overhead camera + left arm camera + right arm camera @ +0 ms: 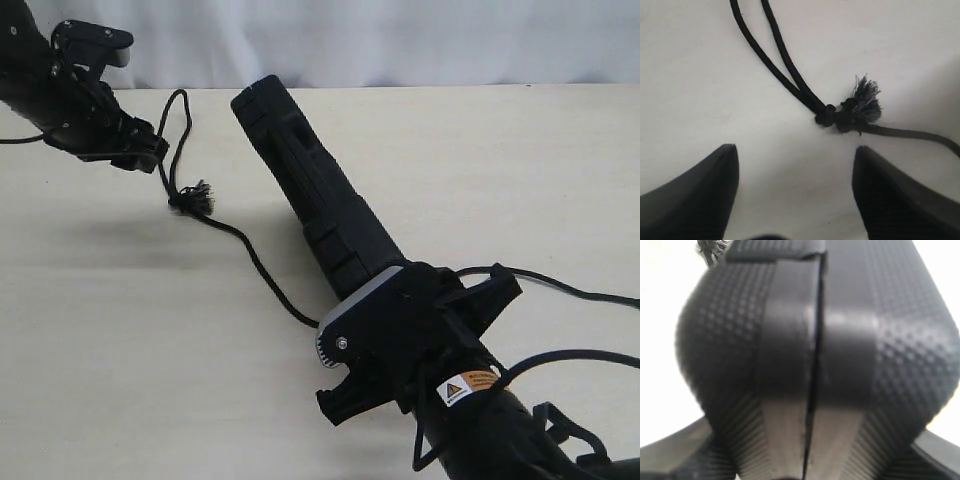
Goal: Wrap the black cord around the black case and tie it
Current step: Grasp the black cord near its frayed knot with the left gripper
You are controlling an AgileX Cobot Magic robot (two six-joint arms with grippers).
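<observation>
Pretty sure I'm on a robotics lab bench: pale wood-grain table (520,180), plain white curtain (400,40) hung behind it, and an orange warning sticker (467,385) slapped on my right arm (500,435).

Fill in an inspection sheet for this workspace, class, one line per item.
Surface: pale table, no marks seen.
Job's things: black case up on edge; black cord lying loose, knotted, no wrap visible.
Clutter: nothing seen.
Grippers: left gripper open near the cord's knot, not touching; right gripper shut on the black case.
Cables: robot cables trail beside the right arm.
Surroundings: pale curtain behind the table.
</observation>
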